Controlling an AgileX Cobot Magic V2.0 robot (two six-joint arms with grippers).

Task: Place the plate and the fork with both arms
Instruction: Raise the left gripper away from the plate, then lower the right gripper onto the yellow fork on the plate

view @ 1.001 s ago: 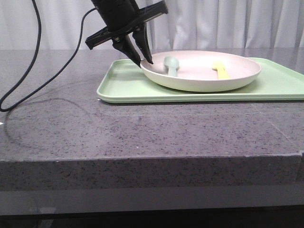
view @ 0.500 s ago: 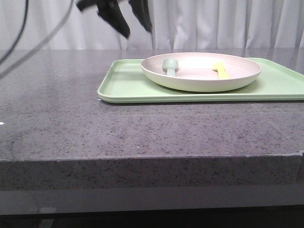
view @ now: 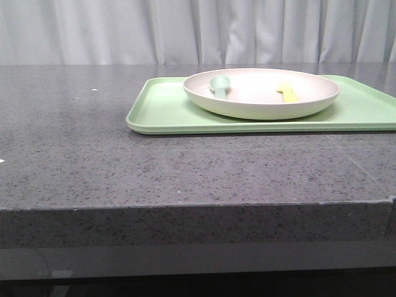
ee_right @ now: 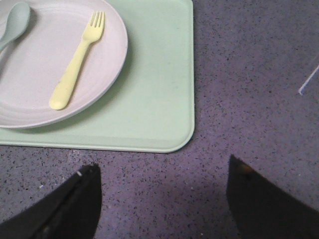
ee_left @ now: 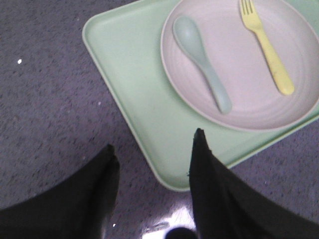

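Grey counter (view: 185,161) holds the tray (view: 167,111), cut off rightward, with plate (view: 260,105), fork (view: 286,93) and spoon (view: 219,85). Left gripper (ee_left: 152,157), gone from the front view since a second ago, and right gripper (ee_right: 162,191) both gape empty.

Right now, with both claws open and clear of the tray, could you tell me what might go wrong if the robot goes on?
1. The fork and spoon lie loose in the plate; tilting it while lifting could let them slide off.
2. The fork lies flat, so a claw may scrape the plate when pinching it.
3. The plate sits unsecured on the tray; a nudge could shift it.
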